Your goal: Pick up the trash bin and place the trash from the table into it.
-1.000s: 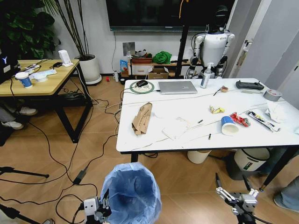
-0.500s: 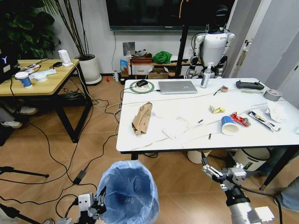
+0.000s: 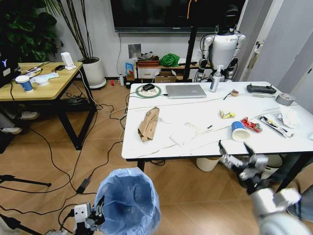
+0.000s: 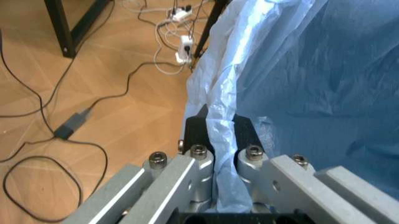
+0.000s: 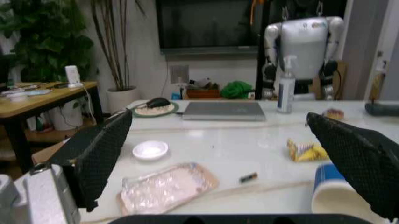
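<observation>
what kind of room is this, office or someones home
Most likely an office or robotics lab, not a home: a white humanoid robot stands by the back wall under a large wall screen, and a laptop sits on the table.

The bin (image 3: pixel 128 201) runs off the head view's lower edge, its base unseen. In the left wrist view the bag's fold hides the left gripper (image 4: pixel 218 140) pads' inner faces. The cup (image 5: pixel 339 195) is cut by the frame's bottom.

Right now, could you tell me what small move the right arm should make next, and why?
Probably ease the right gripper forward and left over the table edge toward the clear plastic tray: its fingers are open, the tray lies just beyond, and the left gripper already pinches the trash bin liner.
</observation>
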Controlling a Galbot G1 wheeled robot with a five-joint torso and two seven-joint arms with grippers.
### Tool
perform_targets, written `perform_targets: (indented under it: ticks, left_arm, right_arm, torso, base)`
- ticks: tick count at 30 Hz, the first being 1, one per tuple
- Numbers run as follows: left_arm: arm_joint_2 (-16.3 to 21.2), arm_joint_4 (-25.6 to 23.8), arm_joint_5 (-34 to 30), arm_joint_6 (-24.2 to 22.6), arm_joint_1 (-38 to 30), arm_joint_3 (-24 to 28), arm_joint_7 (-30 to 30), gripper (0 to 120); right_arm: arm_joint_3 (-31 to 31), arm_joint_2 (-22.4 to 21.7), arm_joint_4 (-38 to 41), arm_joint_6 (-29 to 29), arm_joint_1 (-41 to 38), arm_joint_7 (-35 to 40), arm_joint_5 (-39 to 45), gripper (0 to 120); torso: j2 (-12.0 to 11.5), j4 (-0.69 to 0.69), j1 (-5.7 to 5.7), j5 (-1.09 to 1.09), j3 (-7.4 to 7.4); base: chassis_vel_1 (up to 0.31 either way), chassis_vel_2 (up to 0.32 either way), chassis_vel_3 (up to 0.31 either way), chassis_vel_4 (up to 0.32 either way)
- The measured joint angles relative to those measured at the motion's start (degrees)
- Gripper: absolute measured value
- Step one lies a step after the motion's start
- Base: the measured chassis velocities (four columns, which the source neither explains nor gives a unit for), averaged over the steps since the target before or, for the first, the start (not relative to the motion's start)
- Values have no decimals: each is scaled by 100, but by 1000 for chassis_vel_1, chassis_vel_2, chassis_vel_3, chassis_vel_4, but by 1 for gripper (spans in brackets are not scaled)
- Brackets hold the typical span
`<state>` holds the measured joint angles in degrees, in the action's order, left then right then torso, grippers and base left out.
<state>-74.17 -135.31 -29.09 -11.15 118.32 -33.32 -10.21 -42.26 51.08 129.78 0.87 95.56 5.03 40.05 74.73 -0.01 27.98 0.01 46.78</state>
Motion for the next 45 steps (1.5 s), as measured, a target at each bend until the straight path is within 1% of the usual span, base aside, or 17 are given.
perform_targets:
  ticks: [1,3,5,8,11,13,15,16,19,22,28,29,33,35,36,37,45]
  left_arm:
    - [0,0,0,0,0,0,0,0]
    - [-25,0,4,0,-33,-26,0,0]
    - [-43,0,3,0,-29,-36,0,0]
    - [-46,-2,-16,-5,-6,-55,0,0]
    - [-63,-29,-27,-14,48,-136,43,0]
    - [-116,-45,-20,-14,73,-157,92,0]
    - [-136,-50,-16,-14,79,-160,101,0]
    - [-217,-65,10,-14,95,-164,128,0]
    - [-272,-87,49,-6,132,-187,198,0]
    - [-219,-118,74,-1,190,-209,256,0]
    - [356,-242,66,48,575,-428,392,0]
    - [356,-242,66,48,575,-428,392,0]
    - [954,-299,-10,46,799,-655,422,0]
    - [982,-300,-14,45,806,-669,424,0]
    - [1187,-314,-66,29,842,-792,453,0]
    - [1249,-317,-97,20,843,-839,470,0]
    - [1309,-325,-154,10,797,-915,553,0]
  right_arm:
    - [0,0,0,0,0,0,0,100]
    - [-96,-629,76,-192,-332,169,385,100]
    - [81,-910,71,-339,-625,204,517,100]
    - [340,-1031,-32,-424,-816,175,553,100]
    - [871,-1173,-334,-506,-1183,115,582,100]
    - [1172,-1229,-428,-728,-1472,275,688,100]
    - [1239,-1240,-436,-783,-1544,324,733,100]
    - [1536,-1297,-471,-971,-1904,456,952,100]
    - [2116,-1396,-700,-990,-2689,325,1034,100]
    - [2422,-1389,-778,-983,-3054,213,1076,100]
    - [3114,-1092,-829,-1023,-3590,133,1028,100]
    - [3114,-1092,-829,-1023,-3590,133,1028,100]
    - [3593,-739,-1086,-1050,-3943,141,832,100]
    - [3617,-722,-1108,-1050,-3963,141,822,100]
    - [3827,-584,-1293,-1051,-4136,161,756,100]
    - [3925,-520,-1371,-1061,-4218,185,742,100]
    - [4633,-174,-1802,-1340,-4974,688,788,100]
  torso:
    - [0,0,0,0,0]
    - [-1,1,0,-2,-1]
    - [-3,2,0,-1,-1]
    - [-4,2,-1,0,-2]
    - [-6,0,-2,1,-3]
    - [-7,0,-3,1,-4]
    - [-7,0,-3,1,-4]
    - [-7,0,-4,-1,-5]
    - [-8,2,-4,-2,-5]
    - [-9,2,-3,-3,-5]
    - [-10,0,-5,-4,-7]
    - [-10,0,-5,-4,-7]
    - [-11,0,-6,-2,-7]
    - [-11,0,-6,-3,-7]
    - [-12,0,-5,0,-6]
    - [-12,-1,-5,-2,-7]
    - [-12,0,-5,-2,-7]
  base:
    - [0,0,0,0]
    - [0,0,0,0]
    - [0,0,0,0]
    - [0,0,0,0]
    - [0,0,0,0]
    - [0,0,0,0]
    - [0,0,0,0]
    - [0,0,0,0]
    - [0,0,0,0]
    - [0,0,0,0]
    - [0,0,0,0]
    - [0,0,0,0]
    - [0,0,0,0]
    - [0,0,0,0]
    - [0,0,0,0]
    - [0,0,0,0]
    - [0,0,0,0]
